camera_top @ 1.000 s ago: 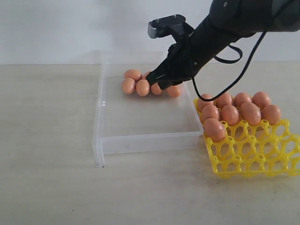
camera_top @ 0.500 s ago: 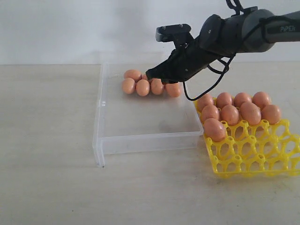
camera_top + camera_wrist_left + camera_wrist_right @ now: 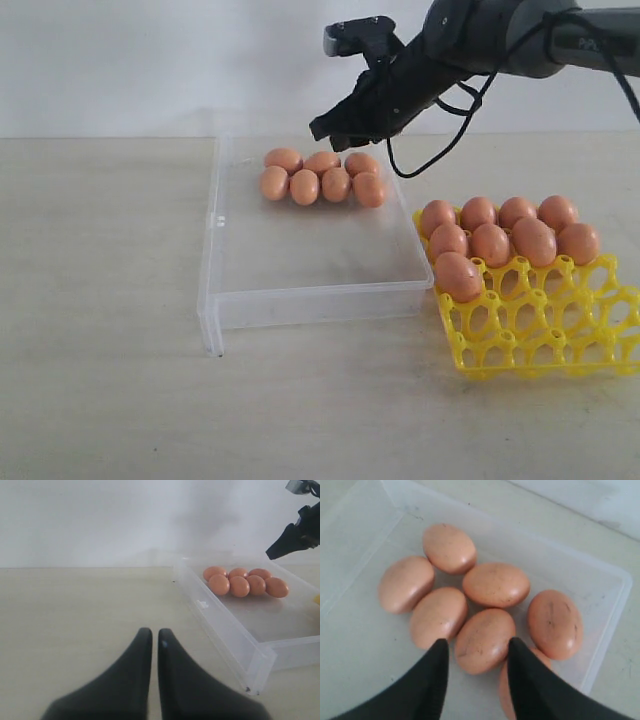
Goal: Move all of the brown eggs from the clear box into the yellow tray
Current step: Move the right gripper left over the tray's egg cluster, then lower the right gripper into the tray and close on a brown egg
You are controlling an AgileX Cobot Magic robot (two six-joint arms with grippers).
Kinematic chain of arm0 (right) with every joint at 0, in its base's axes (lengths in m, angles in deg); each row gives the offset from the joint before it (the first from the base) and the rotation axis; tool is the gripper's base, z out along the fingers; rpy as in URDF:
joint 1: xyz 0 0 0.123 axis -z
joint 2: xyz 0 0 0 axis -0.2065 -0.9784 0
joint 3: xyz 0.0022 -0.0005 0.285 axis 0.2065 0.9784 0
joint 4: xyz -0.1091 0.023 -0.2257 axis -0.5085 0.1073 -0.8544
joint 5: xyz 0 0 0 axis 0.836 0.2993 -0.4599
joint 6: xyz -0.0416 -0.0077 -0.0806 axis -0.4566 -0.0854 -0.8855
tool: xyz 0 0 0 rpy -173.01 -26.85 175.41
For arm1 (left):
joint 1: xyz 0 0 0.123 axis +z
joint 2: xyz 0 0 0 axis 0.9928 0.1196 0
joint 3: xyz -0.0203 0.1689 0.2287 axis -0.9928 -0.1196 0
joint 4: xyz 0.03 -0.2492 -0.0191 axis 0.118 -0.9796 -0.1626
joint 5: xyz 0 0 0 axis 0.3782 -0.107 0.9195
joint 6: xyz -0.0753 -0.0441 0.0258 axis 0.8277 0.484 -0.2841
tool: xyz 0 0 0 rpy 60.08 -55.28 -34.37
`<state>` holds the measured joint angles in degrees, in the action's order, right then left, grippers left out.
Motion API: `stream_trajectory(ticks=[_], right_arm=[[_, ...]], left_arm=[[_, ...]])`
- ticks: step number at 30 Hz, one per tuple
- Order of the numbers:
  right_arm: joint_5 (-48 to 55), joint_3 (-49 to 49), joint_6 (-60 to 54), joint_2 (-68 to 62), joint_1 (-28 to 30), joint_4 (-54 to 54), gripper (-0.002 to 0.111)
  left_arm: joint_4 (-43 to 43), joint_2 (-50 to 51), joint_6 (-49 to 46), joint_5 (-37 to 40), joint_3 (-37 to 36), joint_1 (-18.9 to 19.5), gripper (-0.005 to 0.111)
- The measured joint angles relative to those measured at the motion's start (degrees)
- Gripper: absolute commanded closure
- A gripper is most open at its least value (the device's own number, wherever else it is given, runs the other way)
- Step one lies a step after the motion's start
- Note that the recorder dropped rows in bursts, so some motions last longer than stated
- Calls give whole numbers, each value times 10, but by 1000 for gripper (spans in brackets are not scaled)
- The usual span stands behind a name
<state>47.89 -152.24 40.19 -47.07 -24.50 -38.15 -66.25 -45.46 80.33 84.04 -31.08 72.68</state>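
Several brown eggs (image 3: 320, 178) lie bunched at the far end of the clear box (image 3: 310, 298). Several more sit in the back cells of the yellow tray (image 3: 545, 335), to the right of the box. My right gripper (image 3: 325, 128) hangs above the bunch, open and holding nothing. In the right wrist view its gripper (image 3: 476, 645) frames one brown egg (image 3: 485, 640) lying below on the clear box (image 3: 360, 655) floor. My left gripper (image 3: 152, 634) is shut and empty over bare table, off the box's left side. The left wrist view also shows the clear box (image 3: 225, 620) and its eggs (image 3: 245, 580).
The box and the tray stand on a pale tabletop (image 3: 100, 300) before a white wall. The right arm's black cable (image 3: 440, 150) loops above the box's far right corner. The tray's front cells hold nothing.
My right gripper has moved back and opened. It carries no egg. The bunch now shows whole.
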Motion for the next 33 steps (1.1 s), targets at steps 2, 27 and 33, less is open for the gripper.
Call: stream_trajectory(ticks=[2, 27, 33], right_arm=[[14, -7, -1, -11, 0, -15, 62], [-25, -11, 19, -72, 0, -119, 62], [-24, -14, 24, -85, 0, -119, 62]], left_arm=[[0, 0, 0, 0, 0, 0, 102], [0, 0, 0, 0, 0, 0, 102], [0, 0, 0, 0, 0, 0, 102]])
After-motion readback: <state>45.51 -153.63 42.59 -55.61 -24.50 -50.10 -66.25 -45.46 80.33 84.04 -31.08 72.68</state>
